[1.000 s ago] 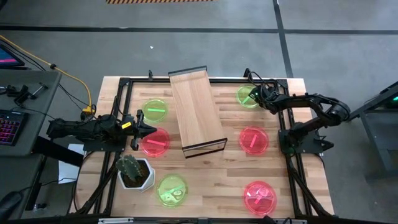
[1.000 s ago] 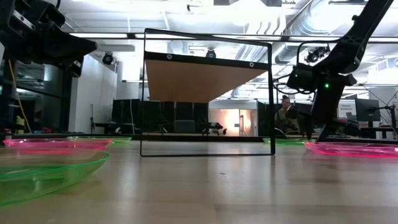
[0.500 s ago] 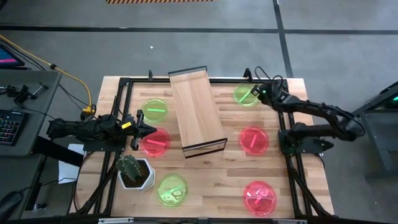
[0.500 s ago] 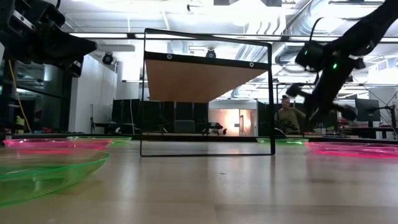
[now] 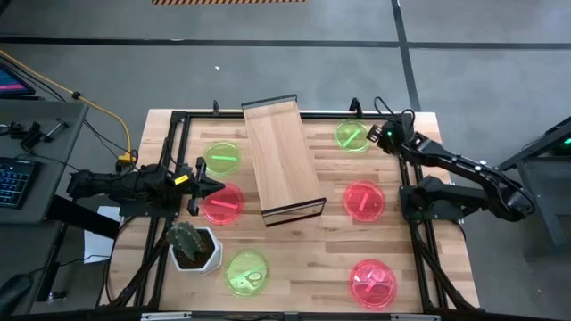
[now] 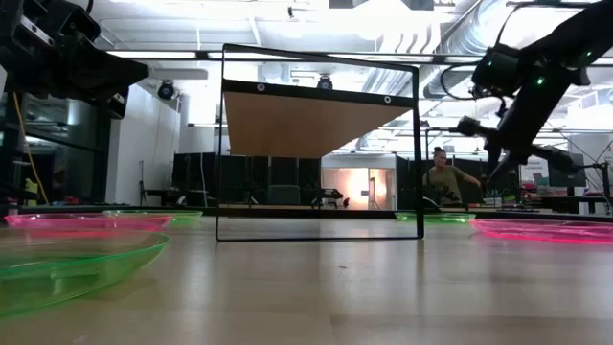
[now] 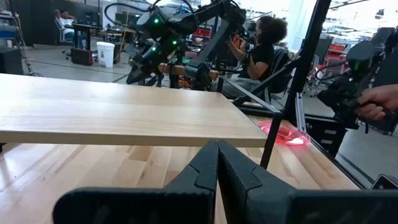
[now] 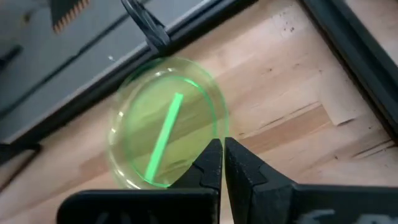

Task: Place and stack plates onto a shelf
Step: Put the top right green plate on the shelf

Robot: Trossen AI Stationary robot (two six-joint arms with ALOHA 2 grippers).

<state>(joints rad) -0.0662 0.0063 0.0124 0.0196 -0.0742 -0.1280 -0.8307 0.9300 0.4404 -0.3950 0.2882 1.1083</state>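
Note:
Six plates lie flat on the table: green (image 5: 221,159), pink (image 5: 223,204) and green (image 5: 246,272) on the left, green (image 5: 353,136), pink (image 5: 364,200) and pink (image 5: 373,282) on the right. The shelf (image 5: 281,160) stands between them, its plank raised on a dark frame (image 6: 316,125). My right gripper (image 5: 380,135) is shut and hovers above the right rim of the far green plate (image 8: 165,130), lifted off the table (image 6: 498,144). My left gripper (image 5: 217,185) is shut, held between the two far left plates and pointing at the shelf (image 7: 124,115).
A cactus in a white pot (image 5: 192,245) stands near the left front, beside the near green plate. Dark frame rails (image 5: 415,223) run along the table's left and right sides. A person (image 6: 442,182) stands in the room beyond the table. Bare wood lies in front of the shelf.
My right gripper has risen from low over the far green plate and drawn back a little toward the table's right edge, its arm stretching out. The left arm has kept still.

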